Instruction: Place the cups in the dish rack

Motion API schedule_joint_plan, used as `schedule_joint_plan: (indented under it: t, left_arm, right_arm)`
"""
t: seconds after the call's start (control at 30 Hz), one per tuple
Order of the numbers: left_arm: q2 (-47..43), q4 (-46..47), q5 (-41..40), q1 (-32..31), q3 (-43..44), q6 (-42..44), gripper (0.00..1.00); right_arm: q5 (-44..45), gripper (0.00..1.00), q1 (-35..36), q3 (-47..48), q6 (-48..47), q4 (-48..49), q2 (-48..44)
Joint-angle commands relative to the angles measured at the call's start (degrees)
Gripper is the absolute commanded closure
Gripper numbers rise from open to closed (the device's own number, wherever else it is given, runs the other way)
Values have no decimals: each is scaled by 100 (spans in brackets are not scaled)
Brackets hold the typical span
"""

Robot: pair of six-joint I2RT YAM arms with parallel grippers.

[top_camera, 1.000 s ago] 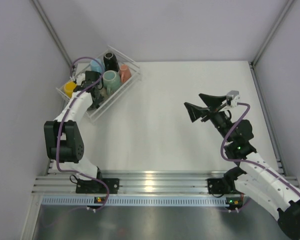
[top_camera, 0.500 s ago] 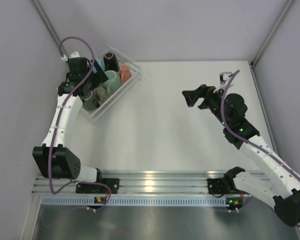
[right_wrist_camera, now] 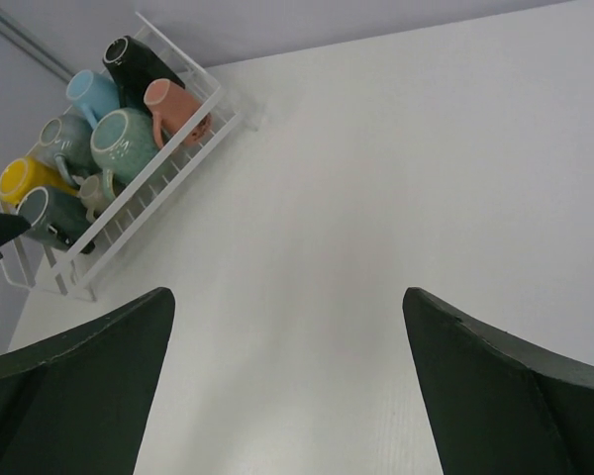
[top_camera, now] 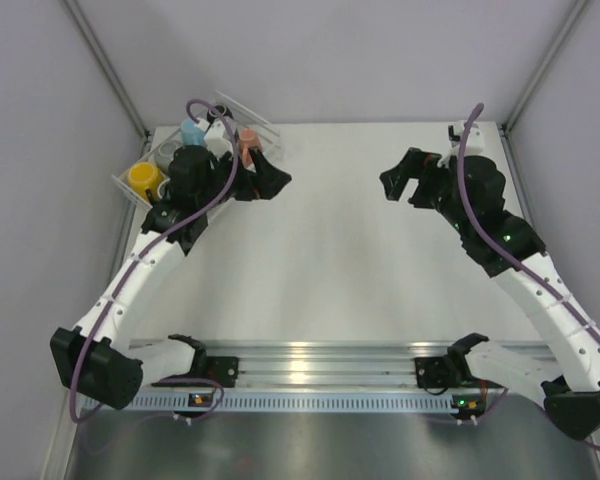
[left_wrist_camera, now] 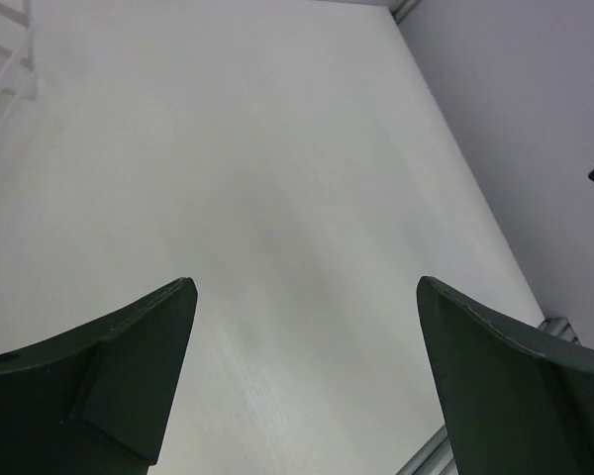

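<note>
Cups in the rack, at the far left corner of the table. Every cup in view stands inside the rack; the right wrist view counts eight, packed close together: black, light blue, salmon, teal, grey-blue, yellow, dark green and a small olive one.

Left gripper: above the table just beside the rack's right end, jaws wide apart, nothing between them. Right gripper: well apart from the rack over the right half of the table, facing it, jaws likewise spread and empty.

Step in hand, as judged: loading looks complete, with both arms free. The next move calls only for drawing the left arm away without brushing the rack.

The top view hides the rack's middle under the left arm, so only the yellow, light blue and salmon cups show plainly there. The left wrist view shows bare table and a corner of the rack.
</note>
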Motion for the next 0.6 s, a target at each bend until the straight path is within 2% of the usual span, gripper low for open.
schedule_joint_plan:
  t: [0.0, 0.1, 0.2, 0.3, 0.47, 0.57]
  left_arm:
    - [-397, 1289, 832, -142, -372, -290, 2]
    - [-652, 1711, 1071, -213, -673, -467, 1]
    - [-942, 1983, 1124, -362, -1068, -634, 1]
    - [-1214, 2686, 1413, -389, -1648, -985, 1]
    - [-1575, 2714, 1555, -380, -1798, -1030, 1]
    - [-1742, 2714, 1520, -380, -1842, -1030, 1]
  right_arm:
    - [378, 1, -37, 556, -358, -882, -65]
    - [397, 1, -37, 504, -393, -803, -249]
    - [116, 1, -37, 328, -376, -619, -355]
    - [-261, 1, -45, 284, -183, -609, -347]
    - [-982, 1, -45, 144, 90, -434, -390]
    - [-1036, 1, -37, 100, 143, -381, -425]
